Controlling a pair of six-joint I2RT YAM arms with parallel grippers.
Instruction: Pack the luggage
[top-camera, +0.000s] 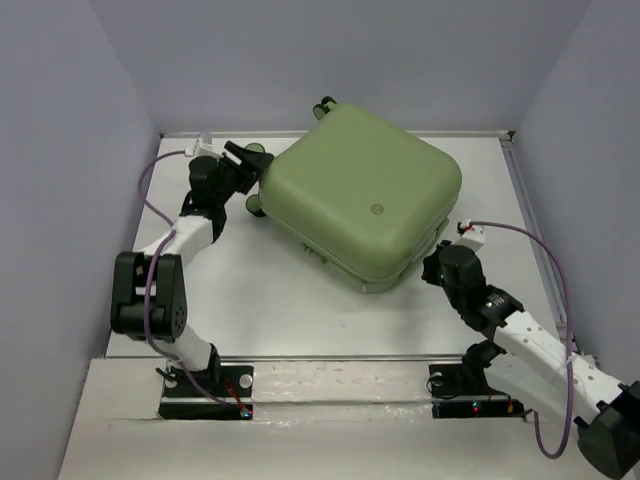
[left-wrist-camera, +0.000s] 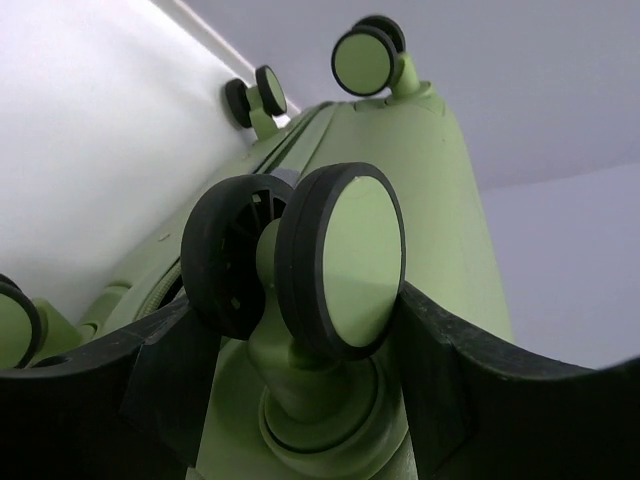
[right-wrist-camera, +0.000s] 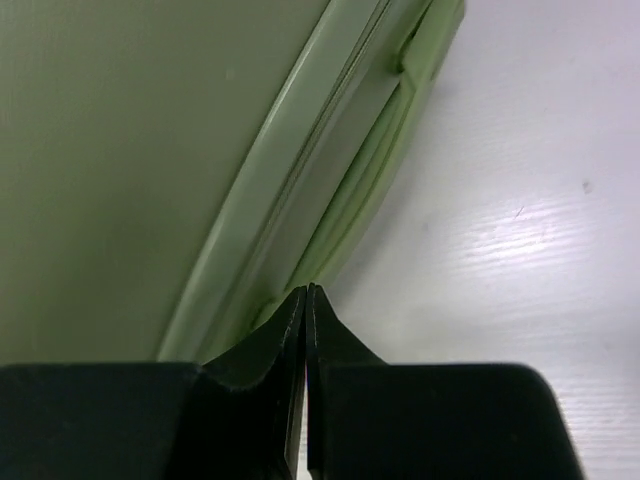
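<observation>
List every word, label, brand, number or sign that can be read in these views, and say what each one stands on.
Readable text: none in any view.
On the luggage, the round emblem on the shell is too small to read.
The caster wheel nearest the left wrist camera has a plain face with no marking.

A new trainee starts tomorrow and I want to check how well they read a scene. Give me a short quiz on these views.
1. True or false: the luggage lies open on the table.
2. The right pincer is: A) wide open, B) shut, C) out of view.
3. What stands between the fingers of the left pincer?
Key: 1 false, it is closed. 2 B. 3 a caster wheel of the luggage.
</observation>
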